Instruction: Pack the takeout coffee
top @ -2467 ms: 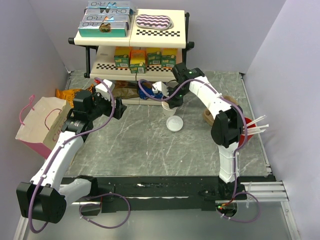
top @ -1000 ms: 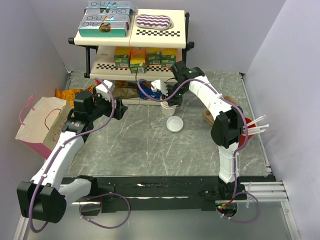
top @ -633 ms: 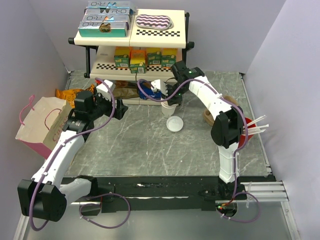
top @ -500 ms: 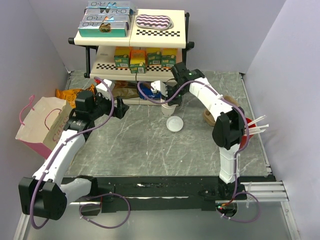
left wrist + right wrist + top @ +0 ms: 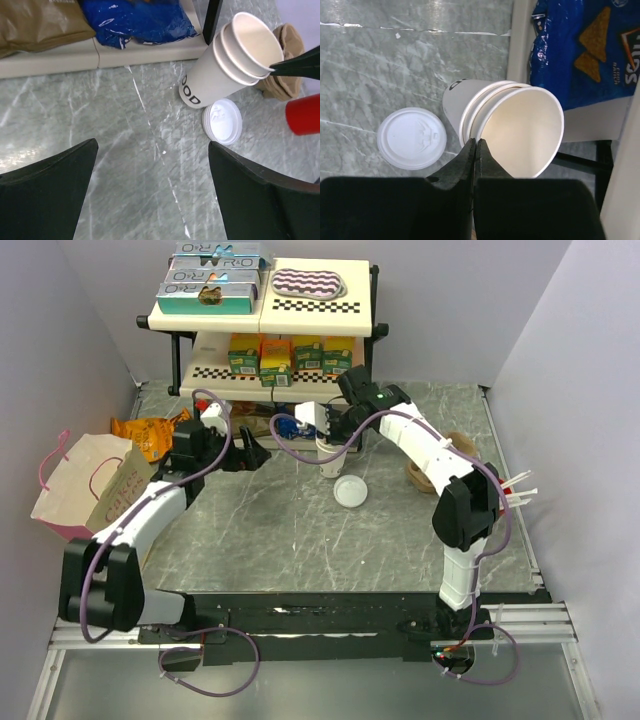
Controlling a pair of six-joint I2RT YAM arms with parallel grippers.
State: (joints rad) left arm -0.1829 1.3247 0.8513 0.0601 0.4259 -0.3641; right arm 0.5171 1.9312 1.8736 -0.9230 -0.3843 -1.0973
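The takeout coffee is out of view; no lidded cup shows. A stack of lidless cream cups (image 5: 329,454) (image 5: 235,60) leans tilted in front of the rack. My right gripper (image 5: 337,438) (image 5: 476,144) is shut, its tips pinching the rim of the top cup (image 5: 522,127). A loose white lid (image 5: 349,491) (image 5: 222,121) (image 5: 411,138) lies flat on the table beside the stack. Left of the stack, my left gripper (image 5: 255,453) (image 5: 152,192) is open with only bare table between its fingers.
A three-tier rack (image 5: 265,315) of boxes stands at the back, with a blue chip bag (image 5: 287,425) (image 5: 590,50) on its bottom shelf. A pink-handled paper bag (image 5: 85,490) lies at the left. A red cup (image 5: 304,114) with straws (image 5: 520,490) and brown paper items (image 5: 420,475) sit at the right.
My right gripper closed onto the top cup's rim and the stack shifted slightly left and back. The left arm swung right toward the cups, still open.
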